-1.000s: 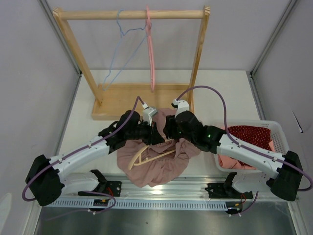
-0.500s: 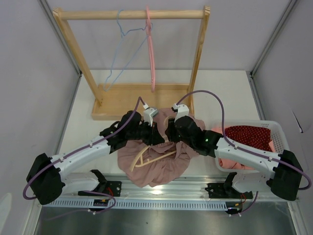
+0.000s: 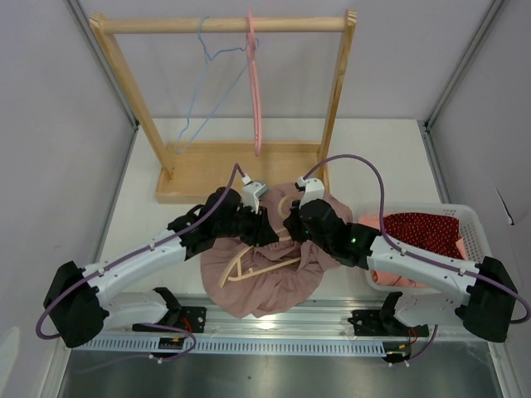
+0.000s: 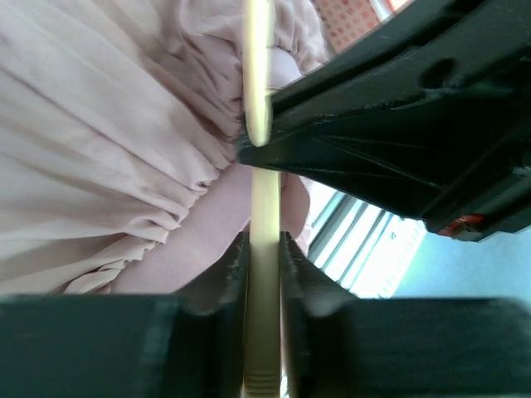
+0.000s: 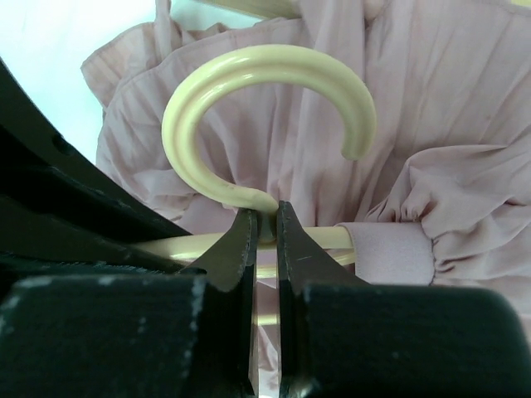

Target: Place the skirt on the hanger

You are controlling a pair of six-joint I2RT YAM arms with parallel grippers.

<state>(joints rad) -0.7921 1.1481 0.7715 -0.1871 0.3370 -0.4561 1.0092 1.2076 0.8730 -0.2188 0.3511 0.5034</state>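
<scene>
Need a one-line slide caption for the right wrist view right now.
Right gripper pinches the neck of the cream hanger just below its hook, with the pink skirt bunched underneath.

Soft matt pleated cloth skirt [image 5: 465,83], smooth glossy cream plastic hanger [image 5: 274,65], bare pale wood rack [image 3: 224,25]

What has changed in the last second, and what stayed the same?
The right gripper shut on the neck of the cream plastic hanger, just below its hook. The left gripper kept its hold on the hanger's bar. The pink pleated skirt and the wooden rack barely moved.
</scene>
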